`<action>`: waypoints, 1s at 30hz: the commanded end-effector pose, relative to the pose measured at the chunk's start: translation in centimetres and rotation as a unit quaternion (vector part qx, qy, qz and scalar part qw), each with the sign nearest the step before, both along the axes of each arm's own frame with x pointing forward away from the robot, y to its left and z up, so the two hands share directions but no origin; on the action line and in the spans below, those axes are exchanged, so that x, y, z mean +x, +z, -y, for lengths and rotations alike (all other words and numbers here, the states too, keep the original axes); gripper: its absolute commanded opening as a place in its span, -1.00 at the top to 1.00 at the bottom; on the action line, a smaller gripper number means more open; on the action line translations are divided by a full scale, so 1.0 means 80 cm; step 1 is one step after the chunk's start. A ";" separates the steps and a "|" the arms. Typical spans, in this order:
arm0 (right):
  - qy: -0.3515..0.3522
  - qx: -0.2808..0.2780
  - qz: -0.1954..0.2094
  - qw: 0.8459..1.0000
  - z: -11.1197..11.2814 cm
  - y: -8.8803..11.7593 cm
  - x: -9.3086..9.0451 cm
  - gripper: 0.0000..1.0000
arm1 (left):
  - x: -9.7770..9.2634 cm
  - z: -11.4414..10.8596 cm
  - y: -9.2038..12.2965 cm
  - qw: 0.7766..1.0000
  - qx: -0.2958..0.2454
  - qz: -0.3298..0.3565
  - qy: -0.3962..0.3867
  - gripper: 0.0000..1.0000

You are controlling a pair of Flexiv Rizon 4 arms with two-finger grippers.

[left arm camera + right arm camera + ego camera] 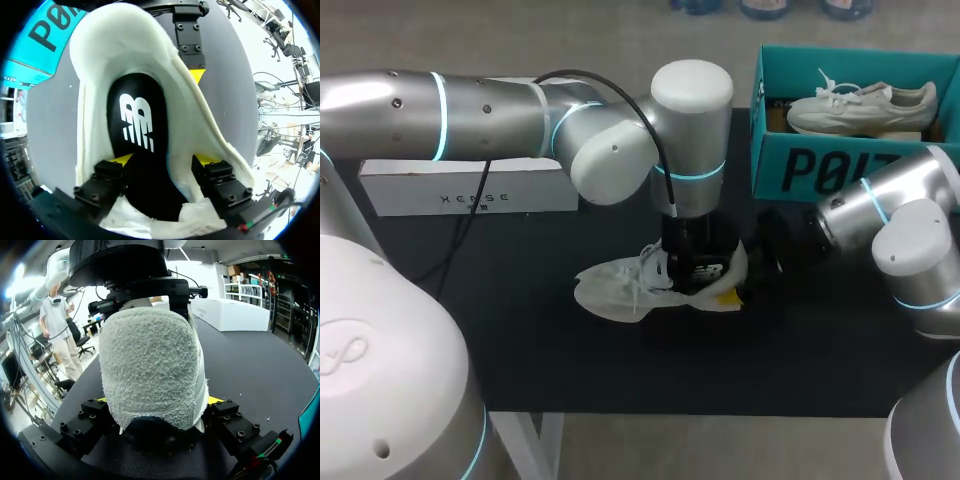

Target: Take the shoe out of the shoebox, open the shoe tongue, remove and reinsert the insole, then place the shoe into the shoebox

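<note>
Nearest the robot, the table [520, 350] shows a broad band of dark surface between its front edge and the shoe [615, 285]. The white shoe lies on its sole near the middle, toe toward the left and heel toward the right, well apart from every edge. From the left side, the left arm crosses to the middle and hangs straight down over the shoe's mouth. There the left gripper [162, 160] has its jaws apart, both yellow tips within the shoe's white walls. One tip sits at each edge of the black insole [142, 125], which lies in the shoe with its white mark showing between them. Just beyond, at the heel, the right gripper [159, 400] comes in low from the right. Its jaws are clamped on the shoe, a yellow tip against each side of the fuzzy heel collar, so the two grippers stand close together over the heel half. To the left of the toe the dark surface runs on toward the table's left edge. Farther back on the left, a long white box [470, 190] lies along the rear. At the far right corner stands the teal shoebox [820, 165], open on top, well apart from the shoe on the table. A second shoe [860, 105] lies inside it.
</note>
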State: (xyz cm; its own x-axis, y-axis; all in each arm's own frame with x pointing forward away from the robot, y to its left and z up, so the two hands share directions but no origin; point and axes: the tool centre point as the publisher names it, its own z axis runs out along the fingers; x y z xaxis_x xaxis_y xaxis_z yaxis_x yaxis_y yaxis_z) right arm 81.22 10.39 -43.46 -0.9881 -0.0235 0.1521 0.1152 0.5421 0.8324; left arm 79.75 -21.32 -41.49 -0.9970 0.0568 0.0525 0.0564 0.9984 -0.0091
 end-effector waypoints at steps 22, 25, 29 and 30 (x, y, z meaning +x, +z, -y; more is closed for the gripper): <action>0.000 -0.001 -0.001 1.000 -0.004 -0.009 -0.001 1.00 | -0.003 -0.022 -0.031 0.998 -0.050 -0.026 0.036 1.00; 0.000 -0.001 -0.001 1.000 -0.004 -0.009 -0.001 1.00 | -0.004 -0.028 -0.014 0.996 -0.079 -0.028 0.040 1.00; 0.000 -0.001 -0.001 1.000 -0.004 -0.009 -0.001 1.00 | -0.003 -0.034 0.000 0.992 -0.114 -0.029 0.044 1.00; 0.000 -0.001 -0.001 1.000 -0.004 -0.009 -0.001 1.00 | -0.002 -0.037 0.004 0.991 -0.124 -0.029 0.045 1.00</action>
